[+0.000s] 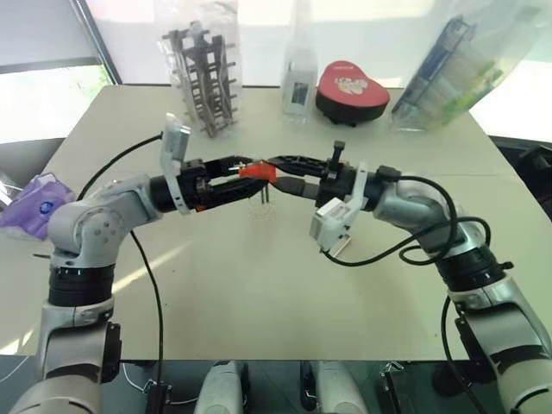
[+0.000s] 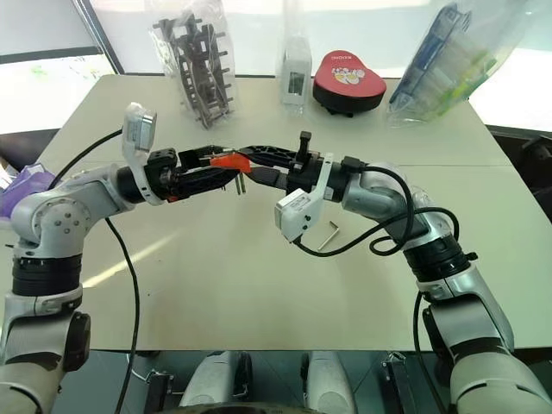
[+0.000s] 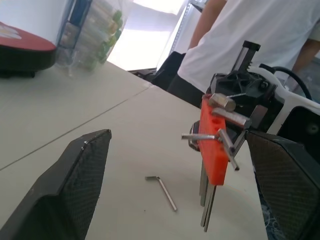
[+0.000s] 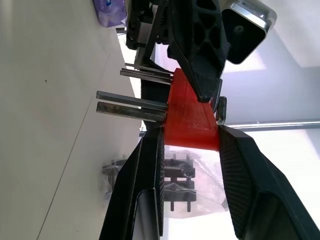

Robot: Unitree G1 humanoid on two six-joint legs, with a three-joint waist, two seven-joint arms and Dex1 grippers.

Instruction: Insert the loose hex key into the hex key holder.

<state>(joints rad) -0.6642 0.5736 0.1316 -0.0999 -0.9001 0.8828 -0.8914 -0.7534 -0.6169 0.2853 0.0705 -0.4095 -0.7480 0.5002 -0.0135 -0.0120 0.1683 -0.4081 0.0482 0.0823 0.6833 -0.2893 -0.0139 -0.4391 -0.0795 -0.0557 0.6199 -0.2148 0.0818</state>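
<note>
Two hands met above the middle of the bench [image 1: 259, 285], with the hex key holder [image 1: 257, 172] raised between them. The right hand [image 4: 190, 145] was closed on the orange block, one finger on either side of it, and the stored keys hung down from it toward the bench top. The left hand [image 1: 239, 176] reached in from the left with its fingers spread on either side of the holder; in the left wrist view there was still a clear gap between them and the block. The loose hex key [image 2: 329, 235] lay flat on the bench, just under the right forearm and nearer the robot than the holder, untouched by either hand. The step in hand looked like a handover or a steadying of the holder, not yet the insertion. Next, the left hand would probably need to close squarely on the block so that the right could let go, drop to the loose key and pinch its long arm.
</note>
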